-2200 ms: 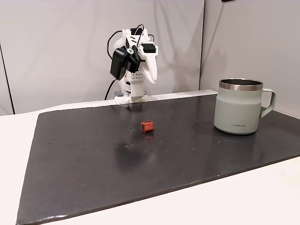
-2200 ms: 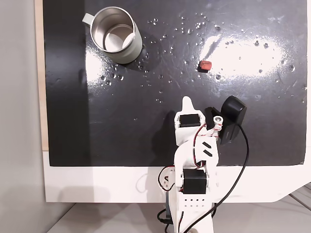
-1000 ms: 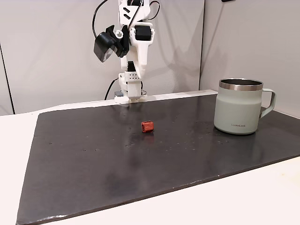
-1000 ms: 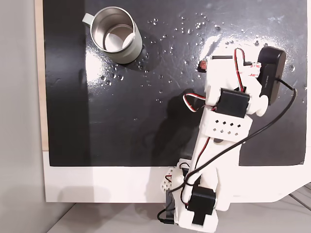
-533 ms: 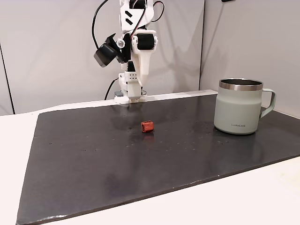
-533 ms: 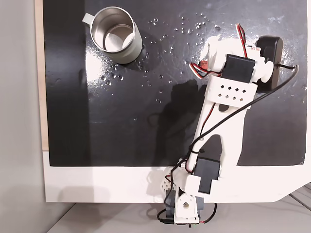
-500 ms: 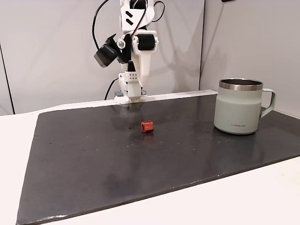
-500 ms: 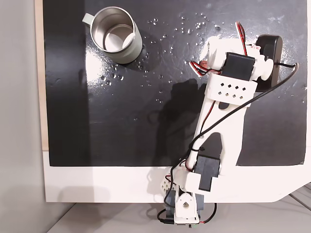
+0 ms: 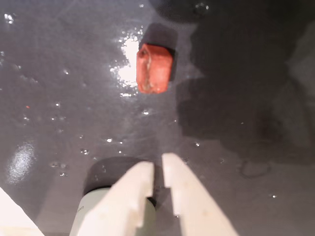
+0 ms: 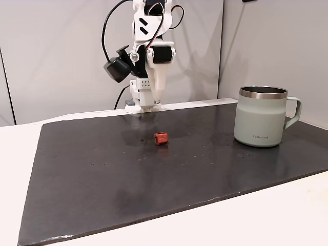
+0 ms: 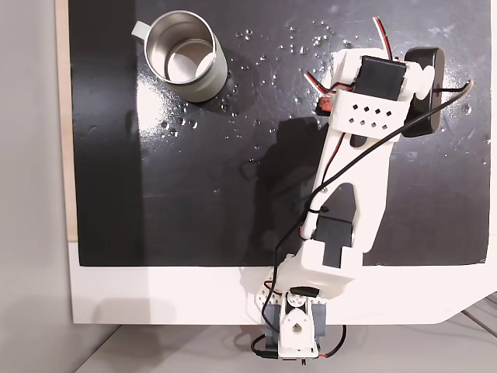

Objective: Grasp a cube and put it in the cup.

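We see the gripper (image 9: 157, 169) with its two white fingers nearly together, only a thin gap, holding nothing, up off the dark mat (image 10: 102, 174). In the wrist view the cube (image 9: 153, 69) lies on the mat ahead of the tips, apart from them. In a fixed view the cube (image 10: 161, 138) sits mid-mat, with the cup (image 10: 260, 116) upright well to its right.

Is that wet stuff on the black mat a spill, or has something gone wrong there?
Small glinting specks dot the black mat around the cube; whether they are droplets or grit I cannot tell. Otherwise nothing stands out: the cup is upright, and the gripper hangs above the mat.
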You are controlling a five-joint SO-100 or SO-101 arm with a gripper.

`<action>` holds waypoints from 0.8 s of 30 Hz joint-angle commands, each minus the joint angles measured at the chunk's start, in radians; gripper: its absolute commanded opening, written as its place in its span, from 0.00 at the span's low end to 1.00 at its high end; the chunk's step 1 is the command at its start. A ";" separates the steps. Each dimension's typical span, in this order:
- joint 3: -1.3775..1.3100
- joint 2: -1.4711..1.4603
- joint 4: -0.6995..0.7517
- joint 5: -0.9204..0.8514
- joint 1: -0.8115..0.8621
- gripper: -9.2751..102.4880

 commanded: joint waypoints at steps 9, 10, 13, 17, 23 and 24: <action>-0.063 0.002 0.015 0.008 -0.005 0.25; -0.063 0.000 0.015 0.008 -0.005 0.26; -0.063 -0.008 0.014 0.011 -0.002 0.28; -0.063 -0.028 0.012 0.012 -0.003 0.30; -0.063 -0.069 0.005 0.015 -0.009 0.30; -0.063 -0.078 0.005 0.014 -0.011 0.31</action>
